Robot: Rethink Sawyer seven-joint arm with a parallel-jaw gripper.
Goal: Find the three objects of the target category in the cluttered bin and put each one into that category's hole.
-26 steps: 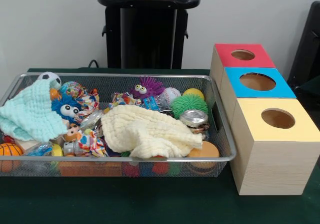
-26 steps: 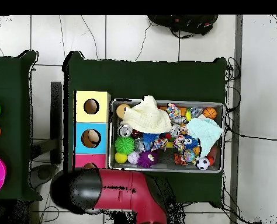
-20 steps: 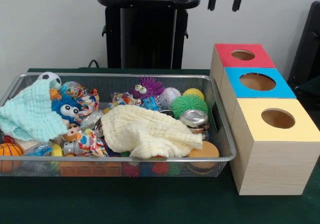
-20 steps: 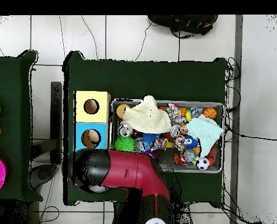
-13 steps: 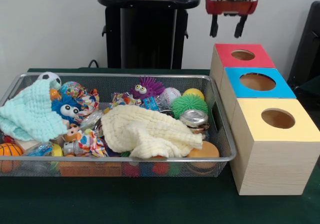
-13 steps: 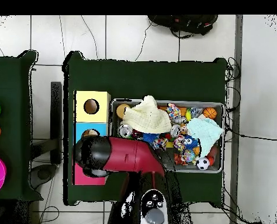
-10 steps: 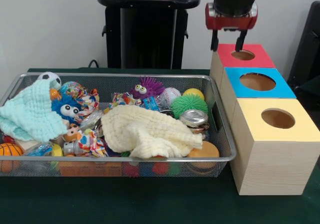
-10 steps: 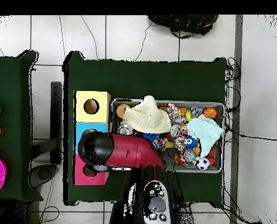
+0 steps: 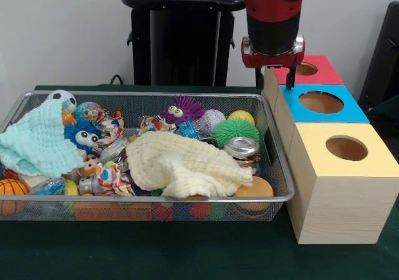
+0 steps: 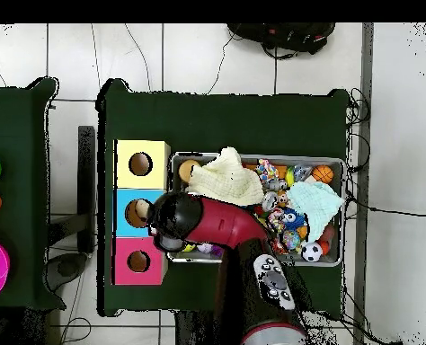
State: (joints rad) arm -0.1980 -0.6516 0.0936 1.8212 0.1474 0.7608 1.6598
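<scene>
One red-and-black arm hangs over the far right corner of the wide silver wire-mesh bin [image 9: 187,198], which sits centre-table, packed full. Gripper [image 9: 274,85] is above the gap where the bin rim meets the red-topped wooden box [image 9: 321,65]; fingers spread, nothing btwn them.

Step, as I read it: search/approach phase, no obj picked yet. Can't tell the target category from the pics.

Next move prob needs a drop into the bin's right end, where the green spiky ball [image 9: 235,130], round silver metal tin [image 9: 241,147] and purple fuzzy googly-eyed toy [image 9: 182,110] lie exposed. The cream waffle cloth [image 9: 187,164] covers mid-bin and the mint waffle cloth [image 9: 37,143] covers the left end, so either may need shifting to see what's under.

Edges/room: box row (red, blue-topped [image 9: 349,108], yellow-topped [image 9: 368,161]) stands just beside the bin's right wall, so little side clearance there. Rim is raised, items tight together w/ few gaps for fingers. Open air above the bin; bare green tabletop [image 9: 187,255] at front.
</scene>
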